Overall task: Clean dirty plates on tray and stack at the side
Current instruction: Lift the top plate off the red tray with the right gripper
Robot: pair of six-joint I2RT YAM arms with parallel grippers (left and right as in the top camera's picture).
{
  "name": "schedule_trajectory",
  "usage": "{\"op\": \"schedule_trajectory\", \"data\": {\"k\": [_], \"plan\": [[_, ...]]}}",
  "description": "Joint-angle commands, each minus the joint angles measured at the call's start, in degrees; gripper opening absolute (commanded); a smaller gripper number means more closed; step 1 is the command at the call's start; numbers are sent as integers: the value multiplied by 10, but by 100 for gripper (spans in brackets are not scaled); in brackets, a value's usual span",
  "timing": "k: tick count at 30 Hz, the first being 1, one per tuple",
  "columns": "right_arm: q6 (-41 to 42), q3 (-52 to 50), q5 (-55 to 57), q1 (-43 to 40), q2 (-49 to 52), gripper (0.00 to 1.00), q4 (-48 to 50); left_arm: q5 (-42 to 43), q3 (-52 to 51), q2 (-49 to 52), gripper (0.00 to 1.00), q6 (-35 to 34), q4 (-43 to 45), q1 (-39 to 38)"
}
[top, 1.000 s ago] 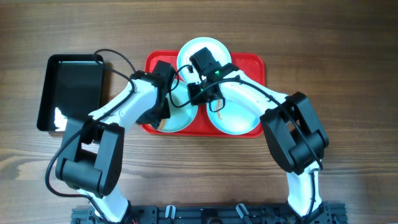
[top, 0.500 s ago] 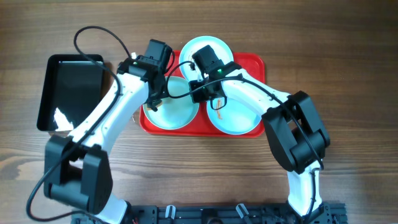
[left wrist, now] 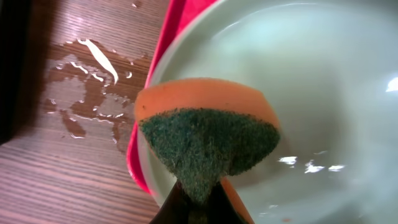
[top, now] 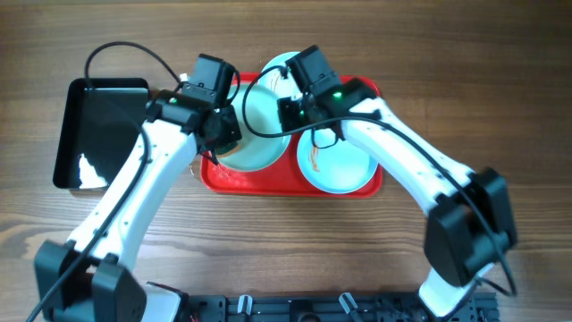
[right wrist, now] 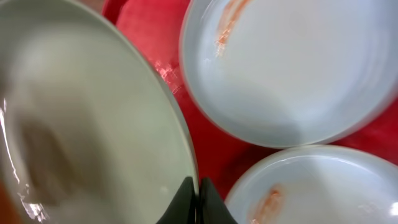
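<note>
Brown wood-grain table (top: 500, 80) fills the overhead view and carries a large red rectangular plastic tray (top: 286, 186) with a raised rim. A smaller black rectangular tray (top: 98, 125) sits well apart to its left. Water droplets (left wrist: 81, 93) lie on the wood just outside the red tray's left edge.

Three round pale-blue plates with white centres are on or above the red tray. One plate (top: 264, 134) is over the left half, held up in the air, clear of the tray. The right gripper (right wrist: 194, 196) has its jaws closed tight on that plate's thin rim. The left gripper (left wrist: 196, 202) is clamped shut on an orange sponge with a green scouring face (left wrist: 208, 134), which sits against the left part of the tilted plate's inner face, near the rim.

A second plate (top: 344, 165) lies flat in the right near corner with an orange-brown smear. A third plate (top: 275, 70) sits at the far edge, largely hidden beneath the right arm; the right wrist view shows a smear on it too.

The plates look stiff, fairly light, and glossy, so probably slippery when wet. Whether they are plastic or ceramic cannot be told. The rim seems the only practical place to pinch, and such a narrow hold may let the plate swivel under scrubbing pressure. The sponge is soft and should yield to the curve.
</note>
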Motion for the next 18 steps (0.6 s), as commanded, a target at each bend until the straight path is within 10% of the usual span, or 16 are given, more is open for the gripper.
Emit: {"op": "schedule_trajectory", "data": {"k": [1, 18], "plan": [[-9, 12, 140, -2, -35, 4, -28, 8, 9, -31, 4, -6, -9, 5], [-40, 13, 479, 69, -36, 4, -80, 37, 8, -19, 4, -6, -3, 5]]}}
